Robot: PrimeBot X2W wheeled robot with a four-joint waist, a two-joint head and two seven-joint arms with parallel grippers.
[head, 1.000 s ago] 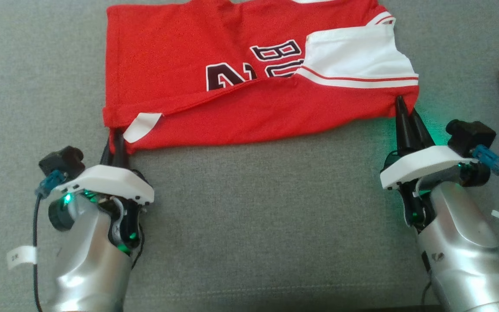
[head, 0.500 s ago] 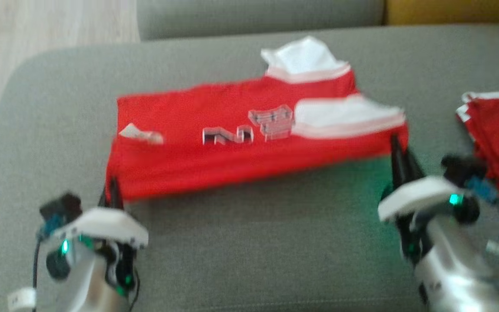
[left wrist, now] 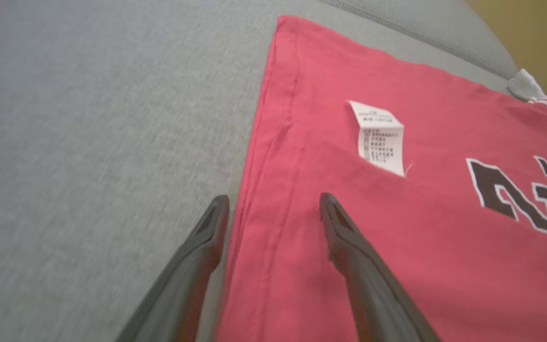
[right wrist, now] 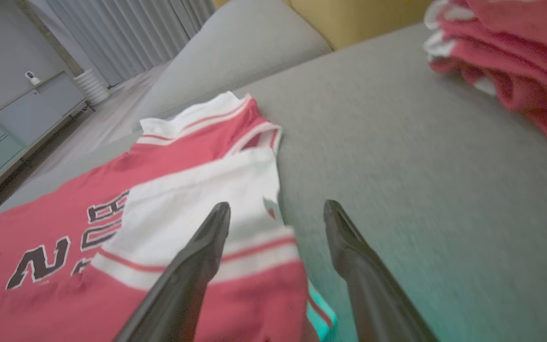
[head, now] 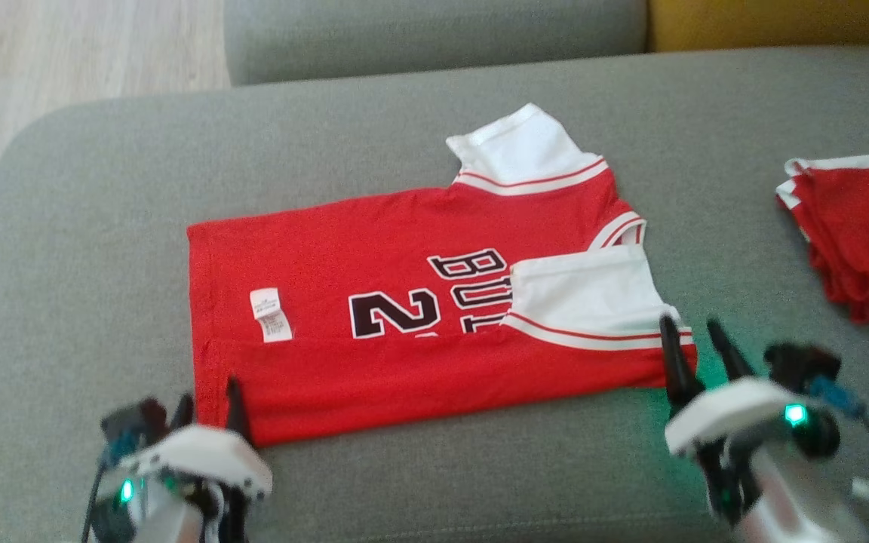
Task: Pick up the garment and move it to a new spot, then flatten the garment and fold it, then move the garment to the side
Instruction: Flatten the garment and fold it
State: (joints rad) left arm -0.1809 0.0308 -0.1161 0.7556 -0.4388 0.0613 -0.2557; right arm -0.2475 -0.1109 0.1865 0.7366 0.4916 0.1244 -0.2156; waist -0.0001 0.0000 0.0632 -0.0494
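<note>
Red cloth sports shirt with white sleeves: lies flat in the middle of the grey sofa cushion, its 6 o'clock edge folded up over the black letters.
Left gripper: at the shirt's 7 o'clock corner, fingers spread wide, holding nothing; the hem runs between them.
Right gripper: at the 4 o'clock corner by a white sleeve, also spread wide and empty.
Pile of folded red clothes: at 3 o'clock, well apart.
Step, I think: letting go after a fold.
Do it well: lift both grippers straight up together, so no finger drags the cloth crooked.
</note>
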